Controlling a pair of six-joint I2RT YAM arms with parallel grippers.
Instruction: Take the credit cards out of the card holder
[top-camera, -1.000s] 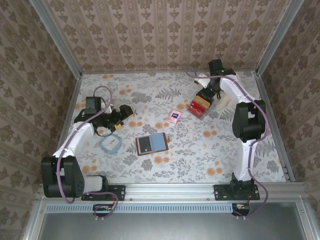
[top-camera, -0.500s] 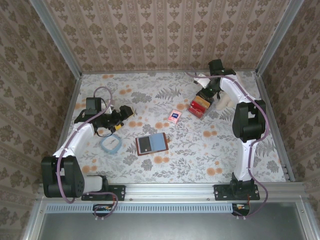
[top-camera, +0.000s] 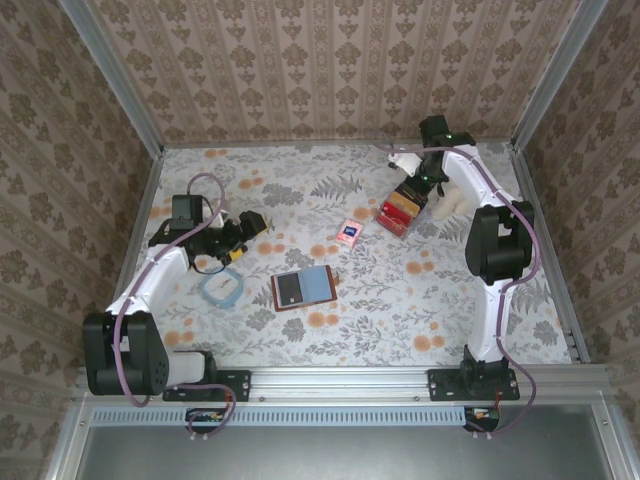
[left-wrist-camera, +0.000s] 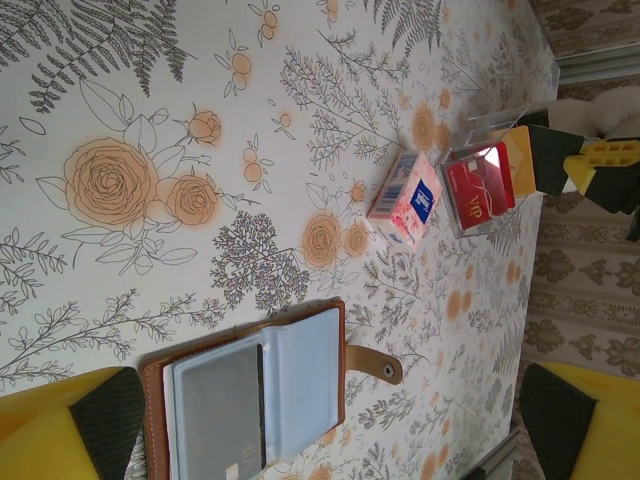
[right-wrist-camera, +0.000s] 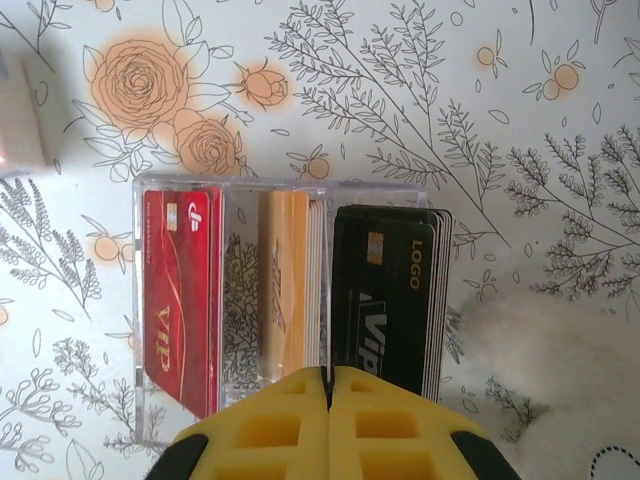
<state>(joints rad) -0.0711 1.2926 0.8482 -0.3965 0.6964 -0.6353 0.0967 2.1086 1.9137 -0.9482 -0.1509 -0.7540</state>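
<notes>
At the left of the overhead view, the left gripper (top-camera: 243, 231) hangs over the flowered table (top-camera: 380, 320). Its wrist camera shows the yellow fingers (left-wrist-camera: 60, 425) spread wide with nothing held between them. Just below it in the frame lies a pale blue round item (top-camera: 222, 288). At centre, a brown leather wallet (top-camera: 303, 287) lies open and flat, sleeves facing up and snap tab sticking out. Up and right of it sits a small pink-and-blue box (top-camera: 348, 232). Further right, toward the upper right of the table, is the card holder (top-camera: 397, 213), a clear plastic box. Seen from the right wrist, it holds three groups of cards side by side: a red card (right-wrist-camera: 178, 290) marked VIP at left, orange cards (right-wrist-camera: 283, 280) in the middle, and a black stack (right-wrist-camera: 385, 300) at right. The right gripper (right-wrist-camera: 328, 385) is over the holder's lower edge in that frame, its yellow fingers pressed together with no gap. Whether a card is pinched between them I cannot tell. A white fluffy object (right-wrist-camera: 550, 360) lies just right of the holder.
</notes>
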